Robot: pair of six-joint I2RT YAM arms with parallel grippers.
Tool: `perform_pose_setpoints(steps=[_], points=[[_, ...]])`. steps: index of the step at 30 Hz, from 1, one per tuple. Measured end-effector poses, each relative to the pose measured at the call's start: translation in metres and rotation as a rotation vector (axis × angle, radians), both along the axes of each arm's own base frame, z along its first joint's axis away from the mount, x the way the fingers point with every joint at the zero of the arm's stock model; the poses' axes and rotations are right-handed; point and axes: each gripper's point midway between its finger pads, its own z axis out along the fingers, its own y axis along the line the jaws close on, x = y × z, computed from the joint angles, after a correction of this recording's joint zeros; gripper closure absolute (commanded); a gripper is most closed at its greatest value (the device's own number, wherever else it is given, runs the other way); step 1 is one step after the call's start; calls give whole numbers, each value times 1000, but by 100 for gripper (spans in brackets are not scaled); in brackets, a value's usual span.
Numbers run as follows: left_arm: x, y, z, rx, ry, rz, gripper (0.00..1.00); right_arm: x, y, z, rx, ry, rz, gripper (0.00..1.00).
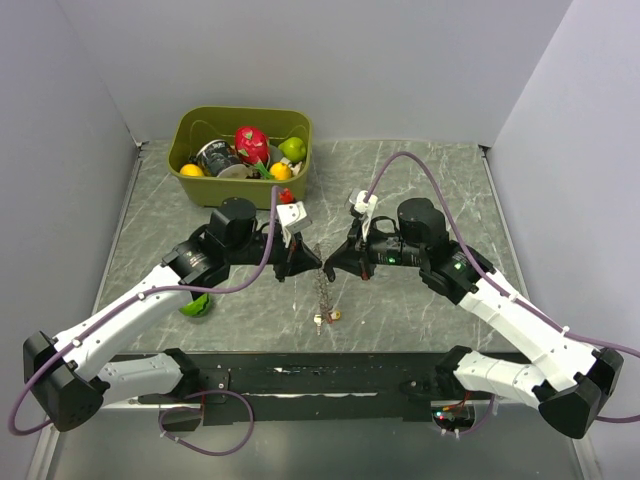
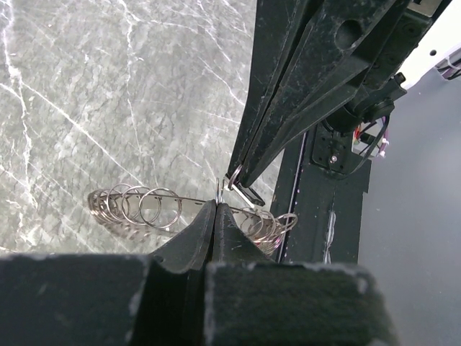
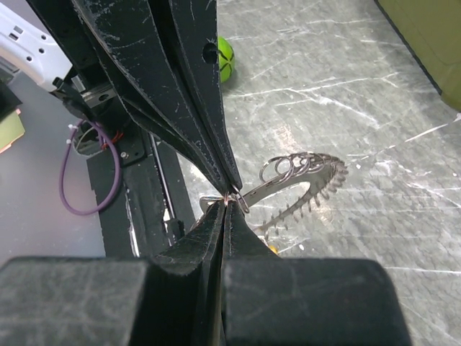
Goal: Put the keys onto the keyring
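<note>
The keyring (image 1: 322,290) is a thin grey metal loop strung with several small split rings. It hangs between both grippers above mid-table. In the left wrist view it (image 2: 144,205) stretches sideways; in the right wrist view it (image 3: 306,169) curves away. My left gripper (image 1: 308,266) is shut on a small ring at its top end (image 2: 217,190). My right gripper (image 1: 332,266) is shut on the same end (image 3: 232,196), tip to tip with the left. Small keys (image 1: 325,319) hang at the loop's lower end; a yellow head (image 3: 274,249) peeks out.
An olive bin (image 1: 190,170) holding fruit and a cup stands at the back left. A small red part (image 1: 286,196) sits on my left arm. A green ball (image 1: 197,305) lies under my left arm. A black strip (image 1: 320,375) runs along the near edge.
</note>
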Motion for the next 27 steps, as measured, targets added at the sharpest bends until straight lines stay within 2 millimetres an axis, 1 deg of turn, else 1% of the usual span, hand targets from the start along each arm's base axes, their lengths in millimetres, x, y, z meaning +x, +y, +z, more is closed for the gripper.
perform_pose_setpoints(steps=[16,23,27], points=[[-2,-1,-1,7,-1,2,99,-5,4,-3,0,19,38,100],[-2,-2,0,6,-7,6,99,-1,3,-4,-8,14,12,100],[-2,1,5,-2,-23,21,99,0,2,-5,-14,17,5,100]])
